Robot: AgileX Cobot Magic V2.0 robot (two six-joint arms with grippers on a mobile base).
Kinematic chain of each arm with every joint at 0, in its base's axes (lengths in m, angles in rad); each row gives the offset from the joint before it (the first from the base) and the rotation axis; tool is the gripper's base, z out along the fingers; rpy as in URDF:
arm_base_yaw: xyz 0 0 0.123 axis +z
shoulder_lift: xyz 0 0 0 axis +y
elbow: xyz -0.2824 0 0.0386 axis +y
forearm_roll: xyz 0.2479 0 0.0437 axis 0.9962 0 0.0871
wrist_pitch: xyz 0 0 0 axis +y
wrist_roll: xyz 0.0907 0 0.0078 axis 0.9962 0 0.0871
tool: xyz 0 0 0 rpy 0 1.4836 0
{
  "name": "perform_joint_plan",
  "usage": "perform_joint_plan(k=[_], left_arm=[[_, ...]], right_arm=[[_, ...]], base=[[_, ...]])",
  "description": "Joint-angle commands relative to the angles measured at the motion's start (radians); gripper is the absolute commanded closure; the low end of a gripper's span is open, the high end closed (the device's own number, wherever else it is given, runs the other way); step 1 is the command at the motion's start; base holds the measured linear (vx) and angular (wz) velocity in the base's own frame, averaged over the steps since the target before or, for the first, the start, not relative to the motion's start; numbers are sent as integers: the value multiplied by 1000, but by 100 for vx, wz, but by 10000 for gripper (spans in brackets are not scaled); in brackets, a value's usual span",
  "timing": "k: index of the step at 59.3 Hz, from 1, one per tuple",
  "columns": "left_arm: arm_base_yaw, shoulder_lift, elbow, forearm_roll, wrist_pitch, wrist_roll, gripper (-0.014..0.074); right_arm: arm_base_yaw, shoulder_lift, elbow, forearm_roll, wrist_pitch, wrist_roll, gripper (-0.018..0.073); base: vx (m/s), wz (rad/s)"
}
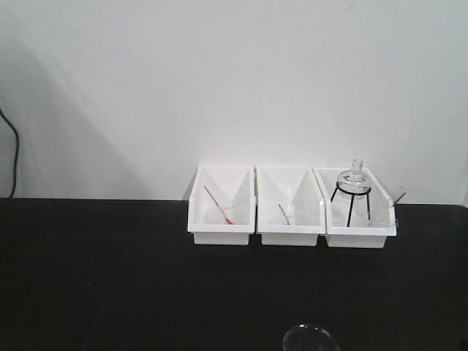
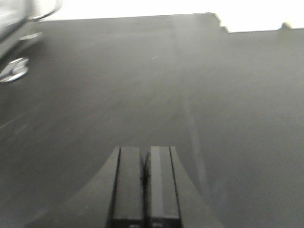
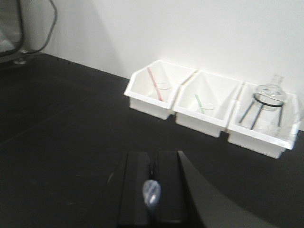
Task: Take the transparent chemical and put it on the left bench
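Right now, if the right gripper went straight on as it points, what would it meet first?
Probably the leftmost white bin, which holds the red dropper; depth is unclear.

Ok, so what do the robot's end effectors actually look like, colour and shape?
The left end effector has two flat, matt black, rectangular fingers on a wider black base that flares sideways. The right end effector looks the same: black slab fingers on a flared black body. No cables or markings show on either; the arms themselves are out of view.
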Motion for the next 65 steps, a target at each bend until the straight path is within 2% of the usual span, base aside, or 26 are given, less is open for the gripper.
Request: perform_joint_plan(k=[1,27,65], left_arm=[[-2,-19,16,-1,-78,-8,600],[-2,-19,16,-1,-78,-8,600],[-2,-19,16,-1,-78,-8,600]], right_arm=[[-3,4,-30,-8,-80,2,559],[-3,4,-30,-8,-80,2,559],[-2,4,-30,4,-78,7,559]], base=[[21,-37],[12,-20],[0,-1]])
